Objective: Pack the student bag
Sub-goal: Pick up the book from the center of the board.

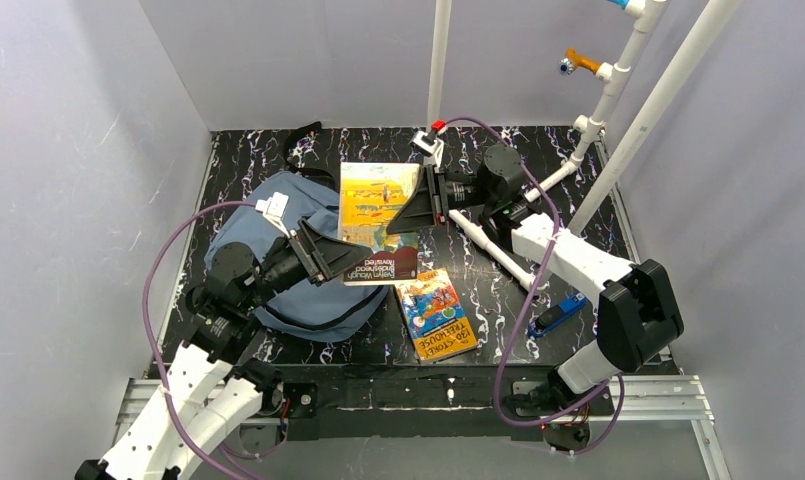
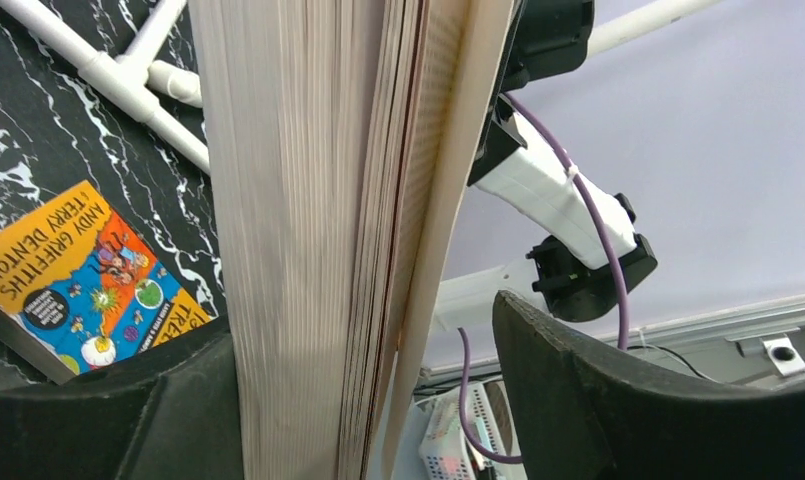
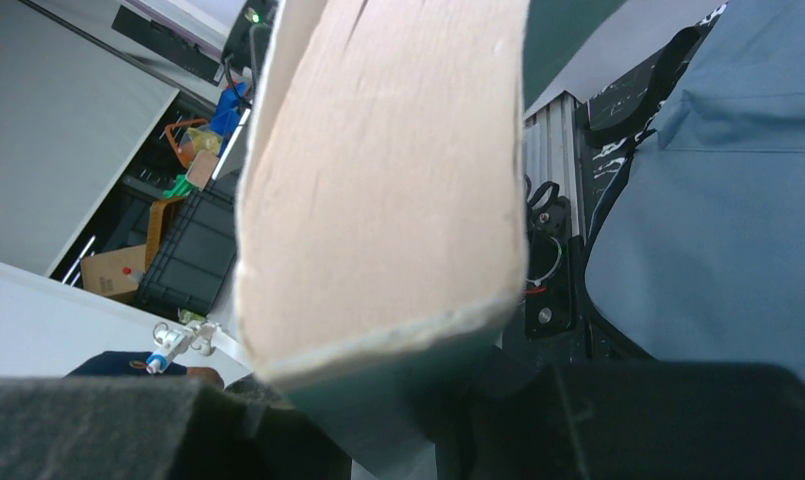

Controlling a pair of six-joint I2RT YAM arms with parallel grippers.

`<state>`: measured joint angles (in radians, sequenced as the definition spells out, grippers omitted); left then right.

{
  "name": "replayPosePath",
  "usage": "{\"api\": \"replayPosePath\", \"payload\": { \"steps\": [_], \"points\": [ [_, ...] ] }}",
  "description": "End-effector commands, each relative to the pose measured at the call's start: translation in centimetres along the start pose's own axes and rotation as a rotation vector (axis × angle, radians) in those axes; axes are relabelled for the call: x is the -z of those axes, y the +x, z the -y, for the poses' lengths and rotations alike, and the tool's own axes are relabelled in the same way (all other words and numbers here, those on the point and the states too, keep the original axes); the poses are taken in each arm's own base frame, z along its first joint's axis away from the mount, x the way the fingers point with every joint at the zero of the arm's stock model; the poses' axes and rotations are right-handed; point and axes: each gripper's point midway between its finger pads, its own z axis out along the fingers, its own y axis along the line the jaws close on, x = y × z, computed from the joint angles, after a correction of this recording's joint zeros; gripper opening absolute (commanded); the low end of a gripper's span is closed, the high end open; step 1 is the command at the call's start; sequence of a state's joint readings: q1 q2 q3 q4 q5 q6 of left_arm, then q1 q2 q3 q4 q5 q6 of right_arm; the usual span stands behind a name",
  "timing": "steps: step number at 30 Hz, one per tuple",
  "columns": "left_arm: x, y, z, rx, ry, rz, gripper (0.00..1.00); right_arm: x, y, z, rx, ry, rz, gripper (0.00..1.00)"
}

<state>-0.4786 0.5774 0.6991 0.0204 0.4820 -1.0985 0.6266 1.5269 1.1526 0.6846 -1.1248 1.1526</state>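
Book (image 1: 378, 215), large, yellow cover facing up, sits over the middle of the table between my two grippers. My right gripper (image 1: 410, 210) has it by the right edge, and the wrist view shows my jaws pinching the spine low down. My left gripper (image 1: 343, 262) is at the book's near-left corner with its jaws spread around the fore-edge (image 2: 308, 250). One finger (image 2: 178, 410) lies just beside the pages. The other (image 2: 618, 400) stands apart from the cover, with a gap showing. The student bag (image 1: 283, 188) lies flat on the left half of the table under my left arm, and the book's left side overlaps it from above. A second, smaller book (image 1: 436, 312) lies flat near the middle of the near edge.
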Motion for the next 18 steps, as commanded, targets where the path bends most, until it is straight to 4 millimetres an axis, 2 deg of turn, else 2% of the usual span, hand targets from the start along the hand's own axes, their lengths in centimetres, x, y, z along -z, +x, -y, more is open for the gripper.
{"api": "replayPosePath", "payload": {
  "steps": [1, 7, 10, 14, 16, 18],
  "points": [
    [-0.2, -1.6, 2.3, -0.107, 0.044, 0.027, 0.71, 0.4, 0.4, -2.0, 0.105, -0.039, -0.028, 0.01],
    [-0.5, -1.8, 2.5, -0.117, 0.049, 0.025, 0.59, 0.0, 0.7, -0.2, 0.12, 0.029, -0.061, 0.01],
    [-1.0, -1.8, 1.7, -0.13, 0.028, 0.014, 0.53, -0.6, 1.2, 0.2, 0.123, 0.032, -0.093, 0.01],
    [-1.5, -2.7, 0.2, -0.175, -0.035, 0.058, 0.4, -0.9, 1.6, 1.6, 0.107, 0.067, -0.124, 0.01],
    [-1.8, -3.0, -0.4, -0.185, -0.047, 0.074, 0.26, -0.7, 1.9, 2.1, 0.094, 0.086, -0.136, 0.03],
    [-2.0, -3.6, -0.6, -0.199, -0.061, 0.094, 0.1, -0.7, 1.9, 2.3, 0.09, 0.101, -0.129, 0.11]
  ]
}}
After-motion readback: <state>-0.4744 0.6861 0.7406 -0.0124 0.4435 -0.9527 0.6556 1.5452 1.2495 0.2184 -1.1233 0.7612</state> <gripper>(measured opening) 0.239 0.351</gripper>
